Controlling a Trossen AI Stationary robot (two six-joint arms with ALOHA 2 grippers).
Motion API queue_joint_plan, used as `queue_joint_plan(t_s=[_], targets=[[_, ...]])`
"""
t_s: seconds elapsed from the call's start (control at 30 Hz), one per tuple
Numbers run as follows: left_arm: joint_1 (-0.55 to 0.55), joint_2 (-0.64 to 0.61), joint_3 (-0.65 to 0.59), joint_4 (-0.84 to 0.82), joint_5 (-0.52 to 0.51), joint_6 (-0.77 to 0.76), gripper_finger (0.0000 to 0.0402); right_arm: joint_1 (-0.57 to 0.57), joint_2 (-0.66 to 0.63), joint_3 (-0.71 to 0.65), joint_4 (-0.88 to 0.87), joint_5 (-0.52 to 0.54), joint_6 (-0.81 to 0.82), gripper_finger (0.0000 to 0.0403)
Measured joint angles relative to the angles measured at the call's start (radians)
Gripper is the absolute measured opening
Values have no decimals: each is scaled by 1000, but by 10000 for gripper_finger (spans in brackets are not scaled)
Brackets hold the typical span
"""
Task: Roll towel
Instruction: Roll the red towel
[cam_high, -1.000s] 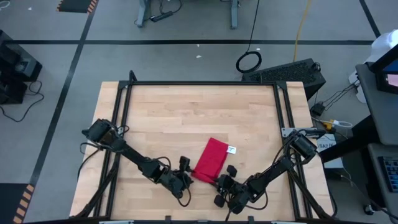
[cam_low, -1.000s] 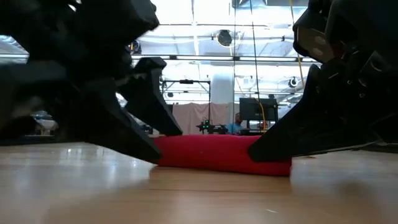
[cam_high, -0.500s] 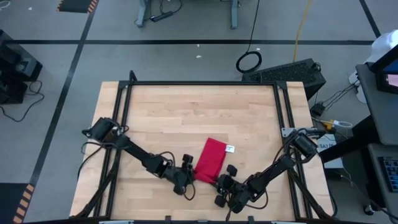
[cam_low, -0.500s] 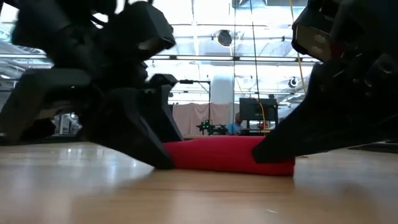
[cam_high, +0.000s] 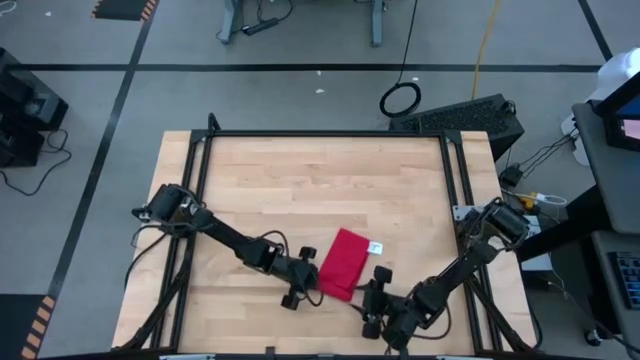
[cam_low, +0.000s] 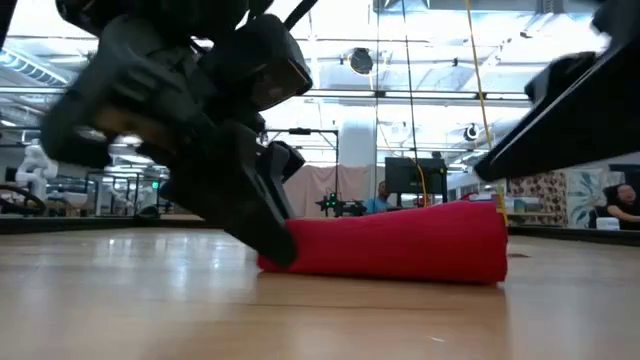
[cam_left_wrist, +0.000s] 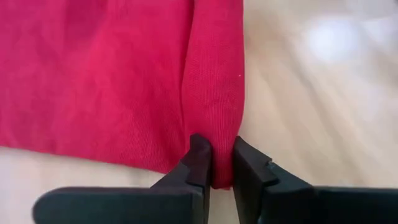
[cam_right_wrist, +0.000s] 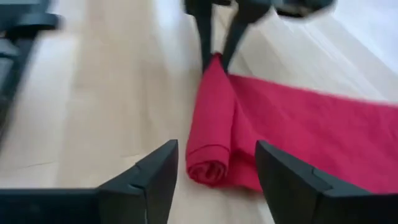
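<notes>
The red towel (cam_high: 345, 262) lies on the table's near middle, slanting. Its near end is rolled into a short roll (cam_right_wrist: 211, 118), and the flat rest (cam_right_wrist: 311, 130) spreads toward the far side with a white tag (cam_high: 376, 247) at its right edge. My left gripper (cam_high: 307, 281) is shut on the roll's left end. My right gripper (cam_right_wrist: 216, 149) stands open just off the roll's right end (cam_right_wrist: 205, 165), raised above the table and touching nothing. My left gripper pinches the left end of the roll (cam_left_wrist: 219, 163) between its two fingers (cam_left_wrist: 200, 160), several layers of cloth. The fingers slant down from the table's left and point along the roll. The towel rests on the table (cam_low: 300, 262).
Bare wooden table (cam_high: 300, 180) stretches to the far, left and right of the towel. A black frame rail (cam_high: 320, 134) runs round the table's edge.
My left gripper has lowered onto the roll's left end, rolled its wrist and shut on it. My right gripper has opened, let go of the roll's right end, risen and drawn back toward the near right. The towel has slid slightly right.
</notes>
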Motion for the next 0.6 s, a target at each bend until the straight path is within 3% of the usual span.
queue_joint_plan(t_s=[0.2,0.37,0.6], targets=[[3,0,39,-93,129,-78,49,24,83,1,250,53,-183,195],[12,2,51,-96,157,-79,50,11,175,2,411,82,-192,188],[34,2,51,-98,164,-80,51,10,233,61,379,130,-205,186]])
